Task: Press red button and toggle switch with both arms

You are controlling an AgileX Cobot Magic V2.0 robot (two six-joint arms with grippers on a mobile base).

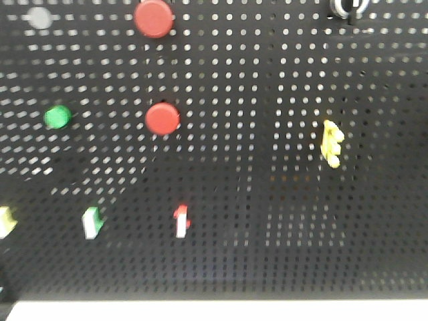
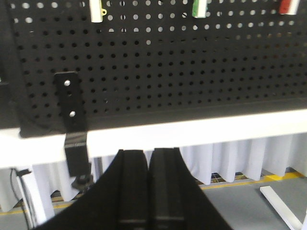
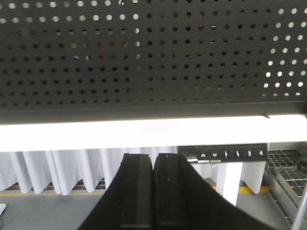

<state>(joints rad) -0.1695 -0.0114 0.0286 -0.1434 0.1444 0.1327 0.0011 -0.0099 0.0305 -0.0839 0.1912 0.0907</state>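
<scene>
On the black pegboard (image 1: 267, 221) two red buttons show in the front view, one at the top (image 1: 154, 18) and one lower (image 1: 162, 118). A red-and-white toggle switch (image 1: 181, 221) sits at the lower middle; it also shows at the top right of the left wrist view (image 2: 289, 5). Neither gripper shows in the front view. My left gripper (image 2: 147, 155) is shut and empty, below the board's bottom edge. My right gripper (image 3: 153, 158) is shut and empty, also below the board and the white table edge (image 3: 96, 134).
A green button (image 1: 57, 117), a green-and-white switch (image 1: 91, 222), a yellow-white switch (image 1: 5, 221), a yellow clip (image 1: 332, 142) and a grey button (image 1: 39, 18) are on the board. A black bracket (image 2: 72, 120) clamps the board to the table. White curtains hang below.
</scene>
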